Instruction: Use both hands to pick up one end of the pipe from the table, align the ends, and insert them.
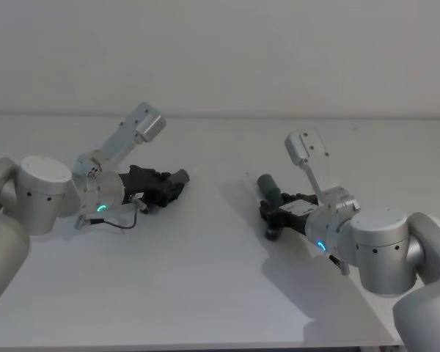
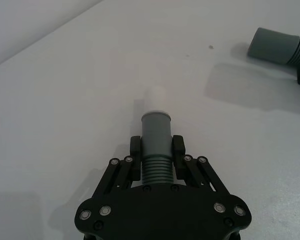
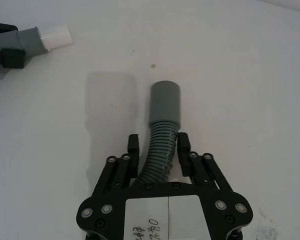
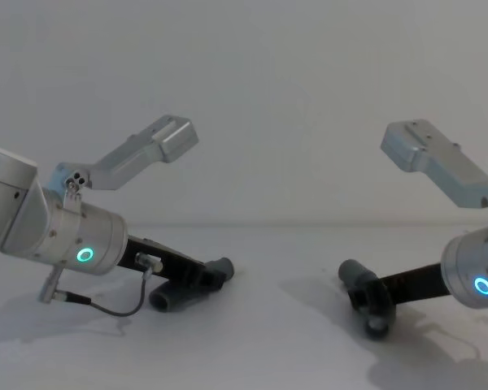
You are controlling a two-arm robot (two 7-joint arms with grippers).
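Two separate pieces of the pipe are each held just above the white table [image 1: 205,286]. My left gripper [image 1: 163,189] [image 2: 156,149] is shut on the ribbed part of one piece [image 2: 155,131]. Its pale narrow end [image 2: 155,96] points away from the gripper. My right gripper [image 1: 274,213] [image 3: 159,148] is shut on the ribbed, bent part of the other piece [image 3: 162,140]. Its wide grey cuff end [image 3: 165,101] [image 1: 267,183] sticks out ahead. The two ends are well apart and out of line. From the chest, the left piece [image 4: 177,296] and right piece [image 4: 355,275] hang low over the table.
A plain pale wall stands behind the table. A thin black cable [image 1: 117,224] loops under the left wrist. The table's front edge runs along the bottom of the head view.
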